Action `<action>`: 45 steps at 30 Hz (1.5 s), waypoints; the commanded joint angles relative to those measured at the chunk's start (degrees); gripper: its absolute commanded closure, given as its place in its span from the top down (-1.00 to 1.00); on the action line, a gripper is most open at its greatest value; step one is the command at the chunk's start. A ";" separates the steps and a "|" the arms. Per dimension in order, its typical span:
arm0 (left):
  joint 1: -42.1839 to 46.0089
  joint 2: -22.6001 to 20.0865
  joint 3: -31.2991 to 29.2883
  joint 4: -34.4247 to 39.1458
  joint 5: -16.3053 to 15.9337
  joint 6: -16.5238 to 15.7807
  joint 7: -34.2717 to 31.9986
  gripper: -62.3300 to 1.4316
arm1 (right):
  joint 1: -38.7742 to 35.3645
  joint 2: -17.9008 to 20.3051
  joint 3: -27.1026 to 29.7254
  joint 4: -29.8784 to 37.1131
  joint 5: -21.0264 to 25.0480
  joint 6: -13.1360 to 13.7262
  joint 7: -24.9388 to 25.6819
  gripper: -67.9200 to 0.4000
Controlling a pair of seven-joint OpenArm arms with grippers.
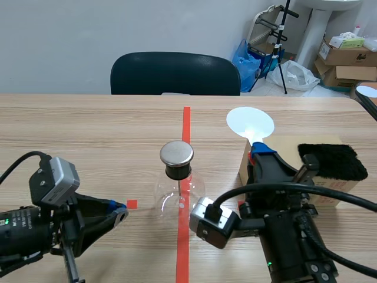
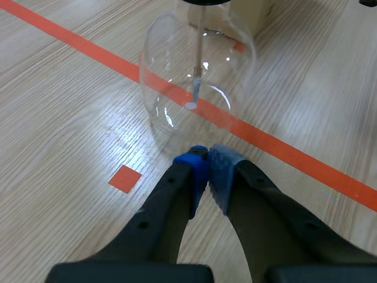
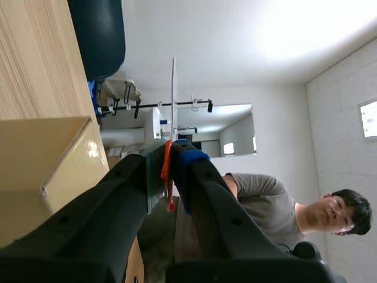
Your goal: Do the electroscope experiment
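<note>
The wooden table [image 1: 88, 130] fills my frame, the cardboard box [image 1: 285, 146] sits middle right with black fur [image 1: 330, 160] on top, and the glass electroscope [image 1: 175, 177] stands dead centre on the red tape line [image 1: 186, 118]. My right gripper [image 3: 171, 159], right of centre, grasps the white disc paddle [image 1: 250, 124] held flat; my left gripper [image 2: 206, 159], lower left, is clenched on nothing, tips just beside the glass.

Legible text, labels, brand names, numbers, signs: none in any view.
</note>
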 commanded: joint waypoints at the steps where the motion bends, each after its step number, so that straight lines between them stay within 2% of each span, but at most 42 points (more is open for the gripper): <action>1: -1.27 0.66 0.70 0.39 -0.74 -0.24 -1.11 -0.87 | 0.83 0.76 -0.04 1.38 -0.04 -2.23 0.26 -0.96; 5: -5.25 2.05 3.87 -3.56 -0.72 -0.20 -1.14 -0.87 | 0.83 1.07 -0.83 1.38 -0.04 -0.37 0.87 -0.96; 11: -8.48 3.56 5.25 -7.85 -0.74 -0.02 -1.40 -0.87 | 0.83 1.40 -1.79 1.38 -0.04 -0.33 0.85 -0.96; 21: -9.18 3.78 5.25 -8.83 -0.74 0.15 -2.84 -0.87 | 0.63 1.38 -1.84 1.36 -0.04 2.45 1.73 -0.96; 45: -9.35 3.78 5.25 -8.83 -0.55 0.22 -2.84 -0.87 | -0.48 1.38 -1.84 2.01 -0.04 2.43 2.82 -0.96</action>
